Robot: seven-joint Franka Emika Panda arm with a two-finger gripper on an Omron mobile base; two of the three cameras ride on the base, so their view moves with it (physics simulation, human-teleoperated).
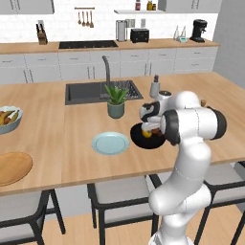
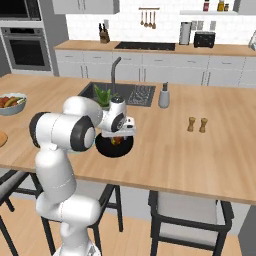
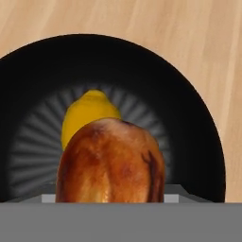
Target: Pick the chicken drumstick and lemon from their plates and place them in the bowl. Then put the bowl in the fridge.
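Note:
The black bowl (image 1: 142, 141) (image 2: 106, 149) (image 3: 189, 108) sits on the wooden island, right of the empty blue-green plate (image 1: 110, 143). The yellow lemon (image 1: 147, 134) (image 3: 87, 113) lies inside the bowl. My gripper (image 1: 153, 128) (image 2: 117, 137) hangs just above the bowl, shut on the chicken drumstick (image 1: 156, 130) (image 2: 117, 140) (image 3: 111, 160), which looms large and brown in the hand view and hides the fingertips. The tan wooden plate (image 1: 12, 167) lies empty at the island's left end. The fridge is out of view.
A potted plant (image 1: 116, 101) (image 2: 102, 95) stands just behind the bowl, before the sink (image 1: 86, 92). A soap dispenser (image 1: 154, 87) (image 2: 163, 96), two small shakers (image 2: 196, 124) and a fruit bowl (image 1: 7, 119) (image 2: 11, 102) also stand on the island. Stools (image 1: 119, 191) line its near edge.

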